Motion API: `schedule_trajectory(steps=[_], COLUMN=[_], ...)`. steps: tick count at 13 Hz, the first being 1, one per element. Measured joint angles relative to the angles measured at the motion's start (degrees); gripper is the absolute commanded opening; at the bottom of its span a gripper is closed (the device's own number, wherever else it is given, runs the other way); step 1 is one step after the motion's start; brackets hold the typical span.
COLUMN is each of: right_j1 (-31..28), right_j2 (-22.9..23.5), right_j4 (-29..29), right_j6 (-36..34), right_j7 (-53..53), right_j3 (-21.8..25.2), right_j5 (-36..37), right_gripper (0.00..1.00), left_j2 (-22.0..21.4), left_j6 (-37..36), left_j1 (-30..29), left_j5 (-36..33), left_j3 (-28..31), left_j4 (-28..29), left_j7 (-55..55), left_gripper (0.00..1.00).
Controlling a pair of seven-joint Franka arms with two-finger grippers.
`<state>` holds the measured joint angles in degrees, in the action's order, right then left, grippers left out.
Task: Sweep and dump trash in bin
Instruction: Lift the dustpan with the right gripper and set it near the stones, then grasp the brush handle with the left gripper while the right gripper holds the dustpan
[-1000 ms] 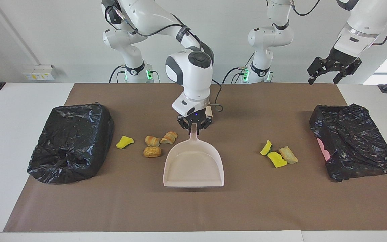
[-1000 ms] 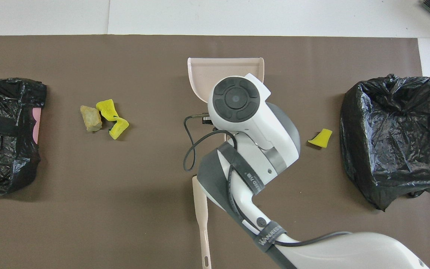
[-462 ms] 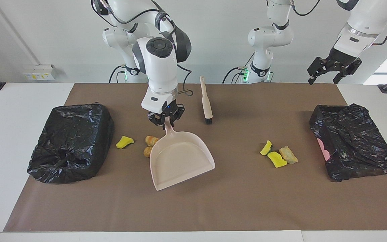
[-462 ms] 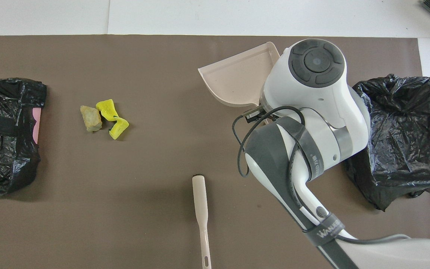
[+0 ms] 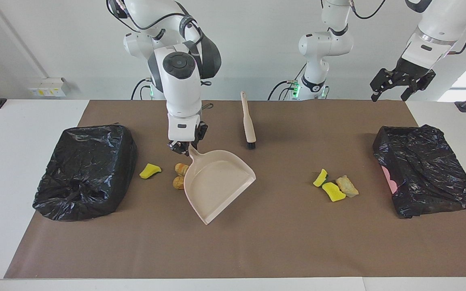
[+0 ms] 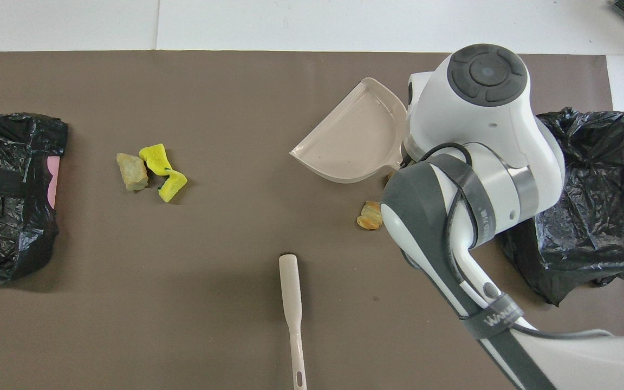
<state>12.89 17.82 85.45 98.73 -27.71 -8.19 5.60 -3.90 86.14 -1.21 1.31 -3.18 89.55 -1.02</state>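
The right tool (image 5: 183, 148) is clamped on the handle of the beige dustpan (image 5: 217, 182). Since half a second ago it has swung the pan further round and carried the handle toward the bin bag (image 5: 85, 171) at the right arm's end of the counter (image 5: 26, 242); the pan's open mouth now points away from that bag. Two orange-tan lumps (image 5: 179, 175) sit just beside the pan's rim, between pan and bag, and a yellow scrap (image 5: 149, 171) lies nearer the bag. On the pan's open side, well apart from it, the other three scraps (image 5: 335, 187) lie unmoved. The brush (image 5: 248, 121) lies nearer the robots than the pan. The left tool (image 5: 401, 83) waits, fingers apart, above the second bin bag (image 5: 425, 169).
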Motion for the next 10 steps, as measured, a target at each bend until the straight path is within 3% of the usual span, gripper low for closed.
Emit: schedule_trajectory(steps=[4, 10], right_j1=[-2.08, -2.07], right_j2=[-0.06, -0.54], right_j4=[0.18, 1.4], right_j6=[-2.34, -2.55], right_j7=[-15.82, -17.83], right_j3=[0.01, -0.06], right_j5=[0.0, 0.0], right_gripper=[0.0, 0.0], left_j2=[0.0, 0.0], left_j6=[0.0, -0.01], left_j1=[0.0, 0.07], left_j5=[0.0, 0.0], left_j3=[0.0, -0.44], left_j4=[0.0, 0.0], left_j7=[0.0, 0.02], left_gripper=[1.0, 1.0])
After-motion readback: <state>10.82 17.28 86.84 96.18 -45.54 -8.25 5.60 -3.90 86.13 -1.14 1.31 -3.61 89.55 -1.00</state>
